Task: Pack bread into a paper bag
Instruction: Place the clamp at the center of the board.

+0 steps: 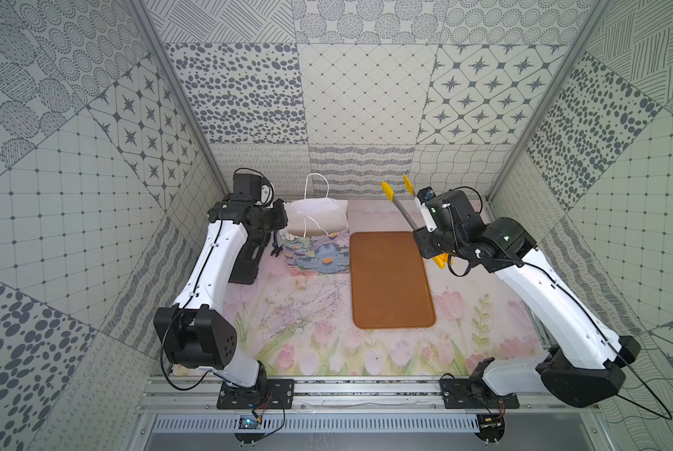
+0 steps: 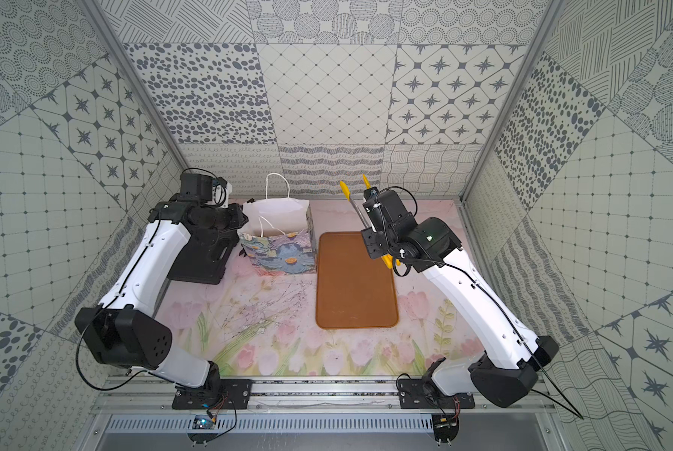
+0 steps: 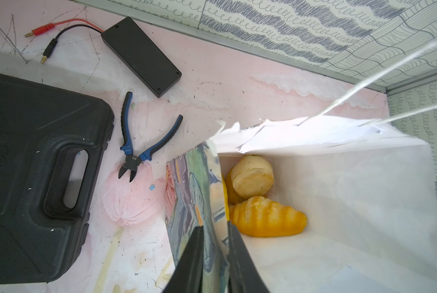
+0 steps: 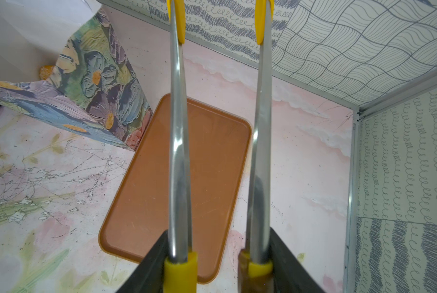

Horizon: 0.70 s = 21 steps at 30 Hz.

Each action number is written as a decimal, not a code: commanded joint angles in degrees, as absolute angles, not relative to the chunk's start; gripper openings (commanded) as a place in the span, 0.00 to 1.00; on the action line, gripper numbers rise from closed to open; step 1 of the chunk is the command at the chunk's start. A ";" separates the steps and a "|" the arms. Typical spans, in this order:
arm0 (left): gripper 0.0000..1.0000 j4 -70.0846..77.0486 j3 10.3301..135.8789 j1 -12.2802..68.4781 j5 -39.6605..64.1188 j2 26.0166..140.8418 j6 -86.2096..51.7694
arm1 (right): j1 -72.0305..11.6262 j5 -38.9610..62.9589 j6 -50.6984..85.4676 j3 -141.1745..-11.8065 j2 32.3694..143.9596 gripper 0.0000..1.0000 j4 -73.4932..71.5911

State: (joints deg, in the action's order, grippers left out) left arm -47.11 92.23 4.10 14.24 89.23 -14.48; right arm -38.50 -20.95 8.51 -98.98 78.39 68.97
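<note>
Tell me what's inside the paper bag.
In the left wrist view, the paper bag holds a round bun, a striped loaf and a third piece partly covered by the bun. Its printed front wall hides anything else.

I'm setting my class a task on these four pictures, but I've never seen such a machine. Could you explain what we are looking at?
Two robot arms stand at a flowered table. Two pictures look down from overhead; the other two come from cameras on the wrists. The left hand pinches the wall of the paper bag, with bread inside. The right hand holds yellow-tipped tongs near a brown tray. A black case and blue-handled cutters lie beside the bag.
</note>
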 commanded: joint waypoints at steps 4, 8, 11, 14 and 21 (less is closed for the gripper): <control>0.22 -46.50 92.46 4.15 12.98 88.62 -13.85 | -35.05 -19.56 9.05 -95.36 75.01 0.57 63.38; 0.22 -46.50 92.64 4.09 12.73 88.60 -13.80 | -32.82 -18.77 8.71 -93.14 73.77 0.57 62.98; 0.22 -46.60 92.64 4.12 12.57 88.83 -13.71 | -31.08 -18.47 8.21 -91.71 73.13 0.57 62.75; 0.23 -46.59 92.81 4.15 12.70 88.81 -13.71 | -29.26 -17.65 8.09 -90.48 72.31 0.57 62.43; 0.25 -46.67 93.08 4.15 12.65 88.99 -13.54 | -25.90 -16.45 8.56 -87.26 71.11 0.57 61.97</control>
State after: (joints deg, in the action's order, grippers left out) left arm -47.11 92.23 4.10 13.04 89.23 -14.46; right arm -26.98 -17.10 8.36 -88.05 72.86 66.13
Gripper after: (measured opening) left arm 0.251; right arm 0.574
